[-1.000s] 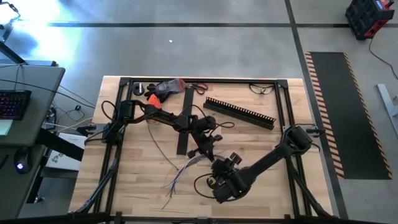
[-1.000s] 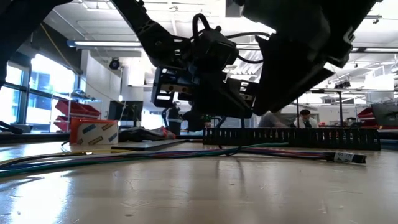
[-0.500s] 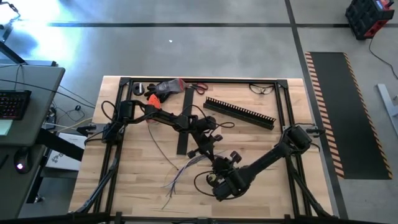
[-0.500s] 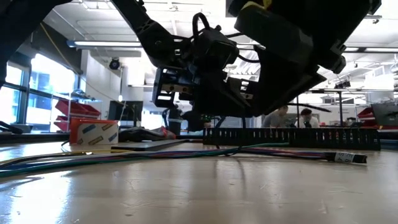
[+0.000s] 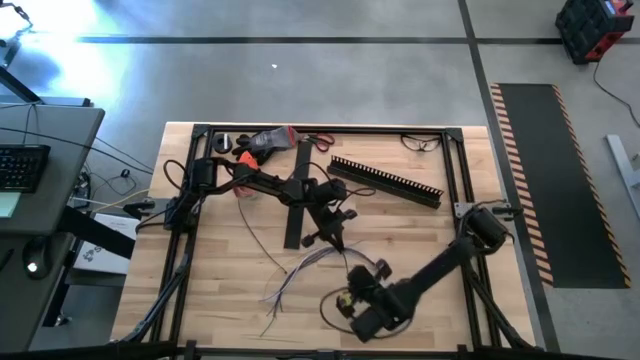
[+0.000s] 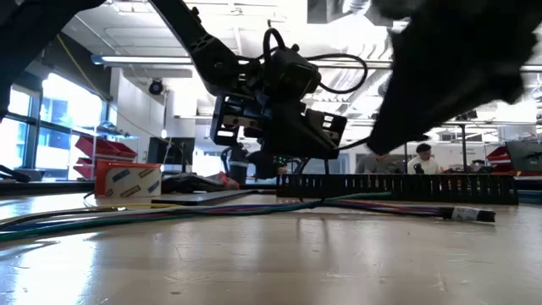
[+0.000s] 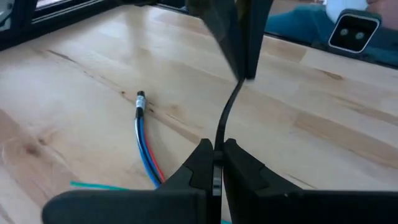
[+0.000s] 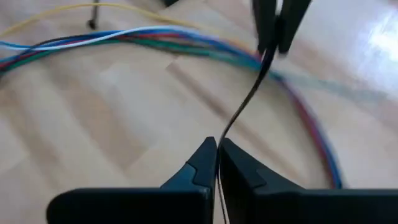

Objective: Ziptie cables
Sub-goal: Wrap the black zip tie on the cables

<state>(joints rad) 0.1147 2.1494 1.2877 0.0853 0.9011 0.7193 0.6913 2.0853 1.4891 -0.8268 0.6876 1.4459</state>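
— Jaws? Both clenched on one thin black zip tie (image 8: 245,106), left gripper (image 7: 217,149) and right gripper (image 8: 217,148) facing

— Cables (image 5: 300,272)? Splayed loose on wooden table (image 5: 230,250), just below grippers

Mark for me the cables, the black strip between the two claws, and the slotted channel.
cables (image 5: 300,272): high view, on the splayed wires.
black strip (image 8: 245,109): right wrist view, on its bent middle, between both claws.
slotted channel (image 5: 385,181): high view, on the middle of its toothed length.
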